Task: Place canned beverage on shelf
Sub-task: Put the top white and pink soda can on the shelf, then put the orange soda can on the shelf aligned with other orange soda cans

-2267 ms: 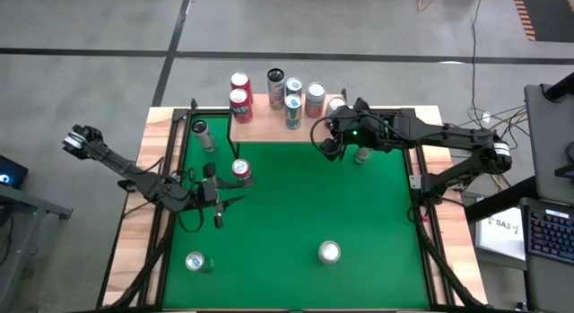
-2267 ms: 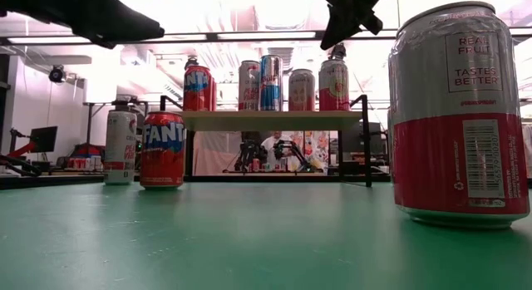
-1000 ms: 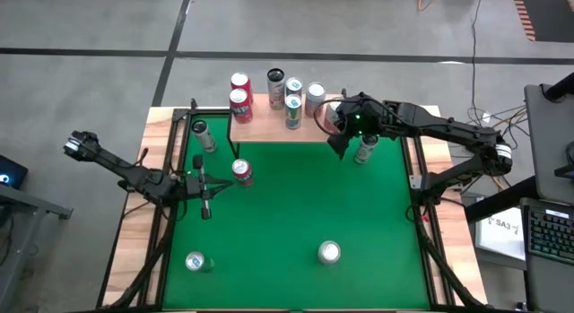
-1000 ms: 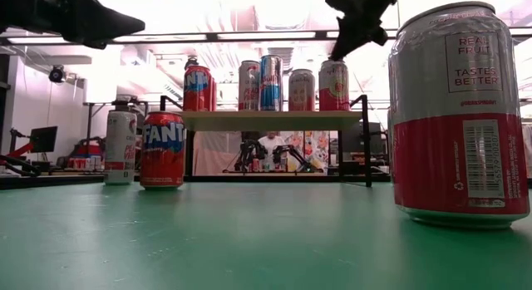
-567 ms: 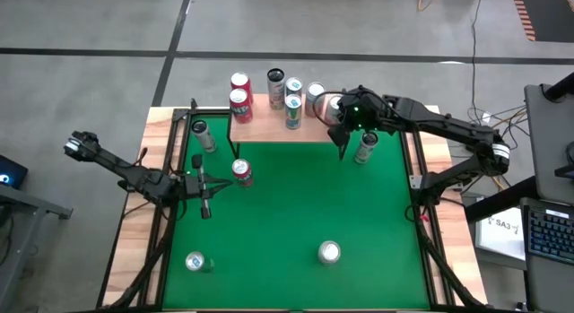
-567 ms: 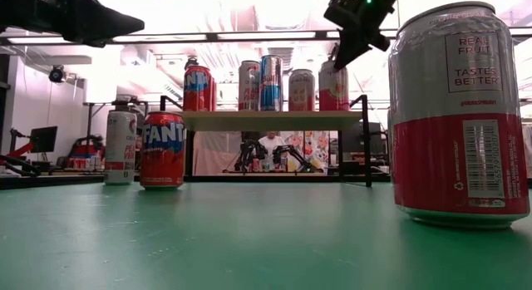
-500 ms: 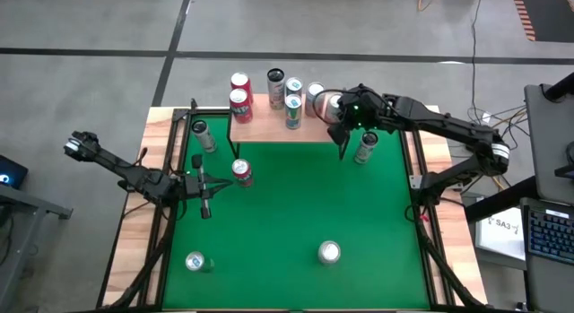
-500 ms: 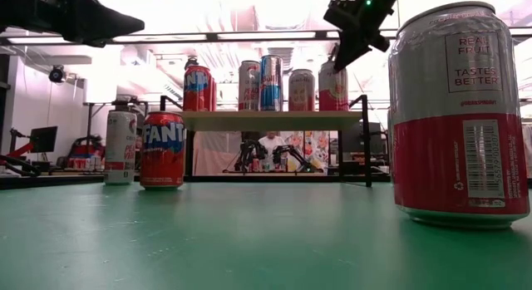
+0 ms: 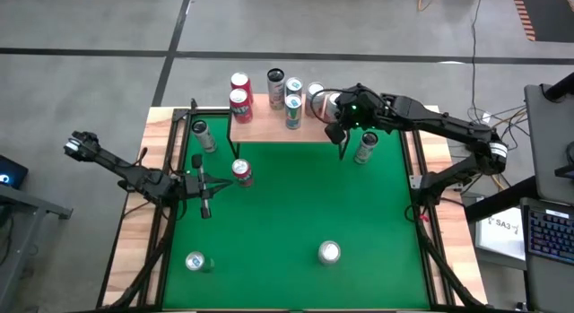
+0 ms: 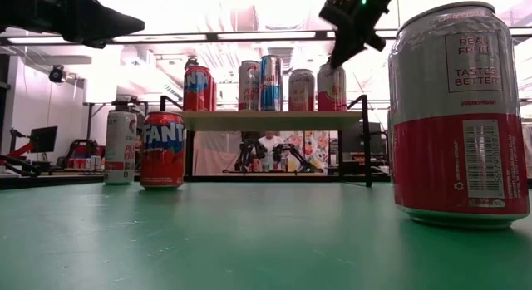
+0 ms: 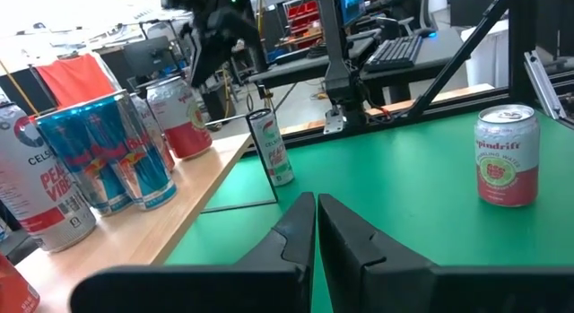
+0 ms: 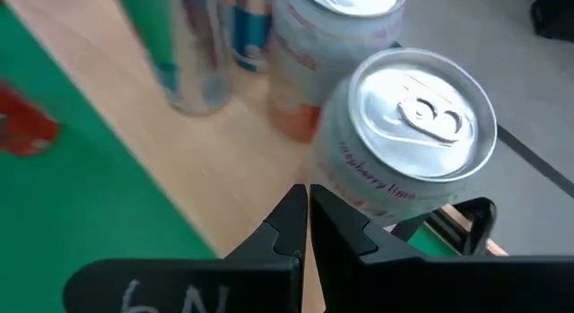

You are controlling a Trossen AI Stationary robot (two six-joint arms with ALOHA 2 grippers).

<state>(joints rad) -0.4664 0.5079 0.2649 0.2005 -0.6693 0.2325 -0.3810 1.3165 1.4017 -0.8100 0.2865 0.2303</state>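
Observation:
The shelf [image 9: 269,125] stands at the table's far edge and carries several upright cans. The rightmost is a white-and-red can [image 9: 334,102] with a silver top [image 12: 404,152], standing on its base at the shelf's right end [image 10: 332,85]. My right gripper [image 9: 340,143] is shut and empty just in front of and above that can [image 12: 305,198]. My left gripper [image 9: 213,189] is shut and empty above the table's left side [image 11: 316,205], near a red Fanta can [image 9: 242,172]. My right gripper's shut fingertips [image 12: 296,201] stand right beside the white-and-red can's side wall [image 12: 336,192], coming from the table's near side and slanting down. I cannot tell whether they touch it.
Loose cans stand on the green table: a slim one [image 9: 365,147] at the right by the shelf's leg, a silver one [image 9: 204,134] at the far left, one [image 9: 329,252] near the front middle, and one [image 9: 195,261] at the front left. A wooden border [image 9: 152,152] frames the table.
My right gripper has come down a little and edged toward the table's far edge, staying by the white-and-red can at the shelf's right end.

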